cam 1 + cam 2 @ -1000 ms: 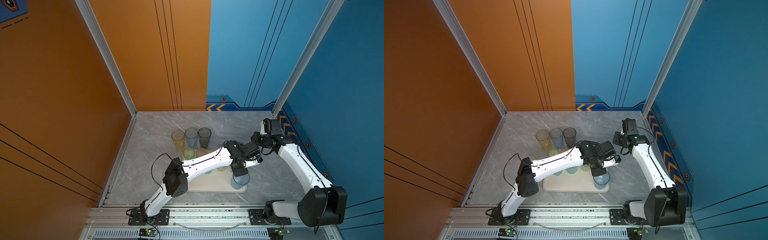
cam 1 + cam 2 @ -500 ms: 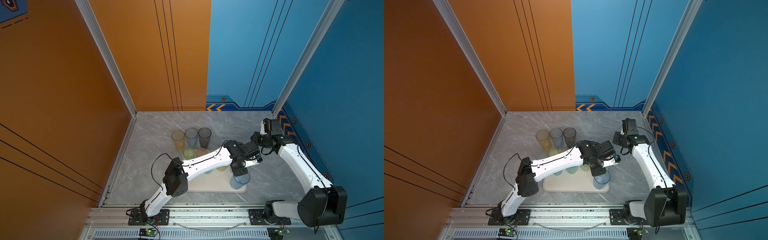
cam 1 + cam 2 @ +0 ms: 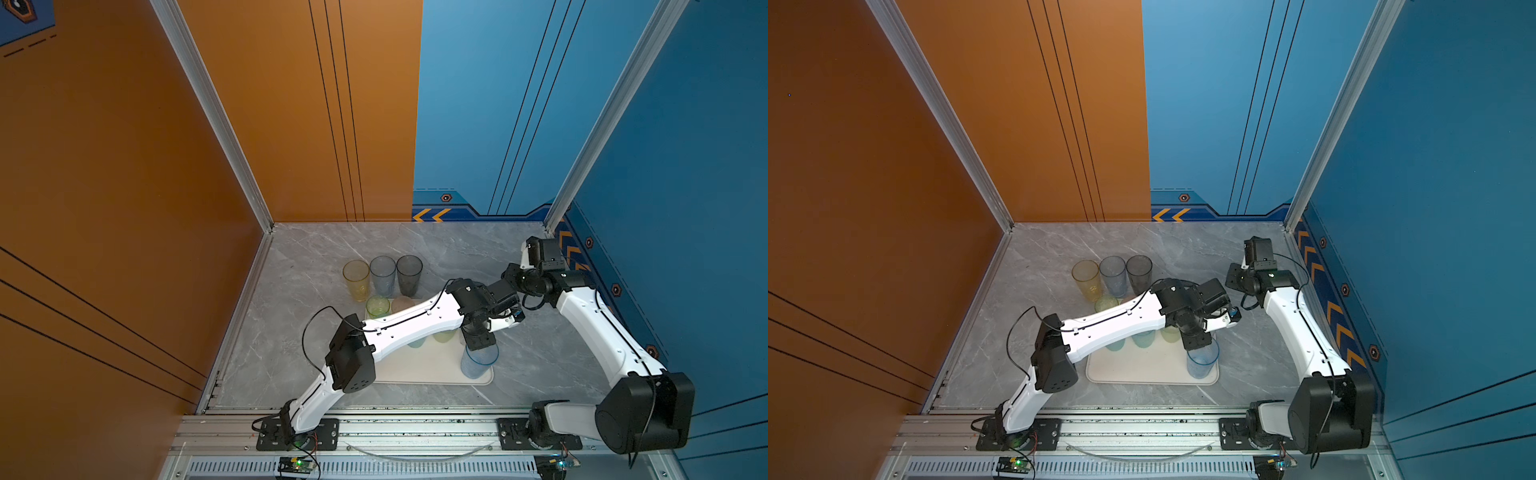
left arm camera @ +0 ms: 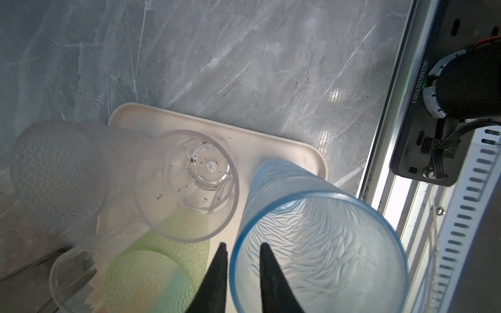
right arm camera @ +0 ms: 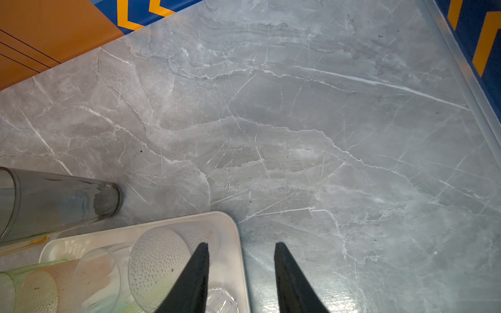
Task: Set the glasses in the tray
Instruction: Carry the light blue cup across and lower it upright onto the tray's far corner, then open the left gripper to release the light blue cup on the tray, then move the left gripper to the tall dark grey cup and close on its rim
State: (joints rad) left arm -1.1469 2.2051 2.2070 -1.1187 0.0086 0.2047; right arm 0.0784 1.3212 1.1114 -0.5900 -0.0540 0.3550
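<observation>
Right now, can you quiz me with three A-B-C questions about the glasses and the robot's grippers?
1. Where is the blue glass at the left gripper? A) in a tray corner B) on the rail C) inside another glass
2. How many tall glasses stand on the table behind the tray? A) one B) five C) three
3. The right gripper is A) shut on a spoon B) open, empty C) shut on a glass
1 A: it stands in the tray's near right corner. 2 C: yellow glass, bluish glass, grey glass in a row. 3 B: nothing sits between its spread fingers.
</observation>
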